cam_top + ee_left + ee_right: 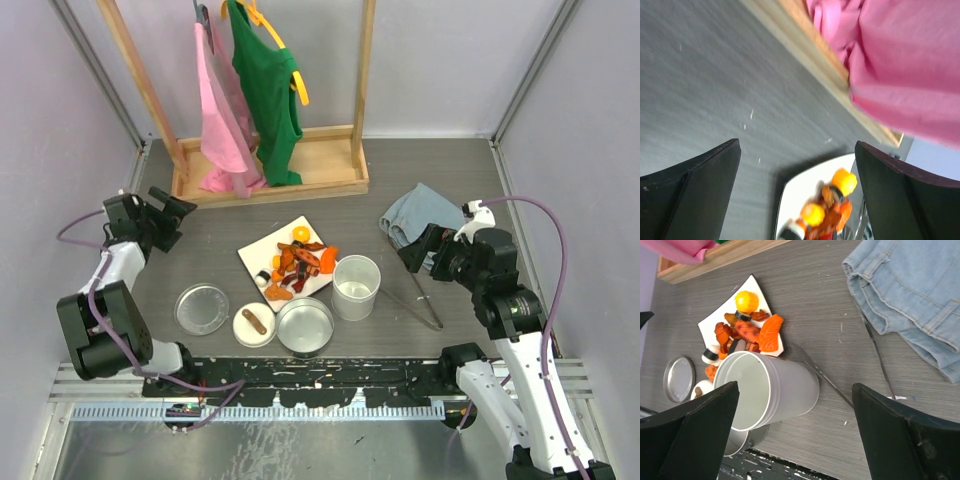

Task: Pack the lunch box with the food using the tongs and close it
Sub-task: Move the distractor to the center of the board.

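Note:
The food point(295, 262) lies heaped on a white square plate point(262, 250): orange, red and brown bits. One brown sausage-like piece sits in the small steel dish point(253, 325). Of the lunch box, the tall cup point(356, 287), the wide tin point(305, 325) and the flat lid point(202, 308) stand apart near the front. The tongs point(425, 300) lie flat to the right of the cup. My right gripper point(417, 250) hovers open above the tongs point(822, 375) and the cup point(770, 390), holding nothing. My left gripper point(172, 218) is open and empty at the far left, looking toward the plate point(800, 190).
A wooden rack base point(270, 170) with pink point(222, 110) and green point(268, 95) garments stands at the back. Folded blue jeans point(415, 212) lie just behind the tongs, close to my right gripper. Walls close in on both sides.

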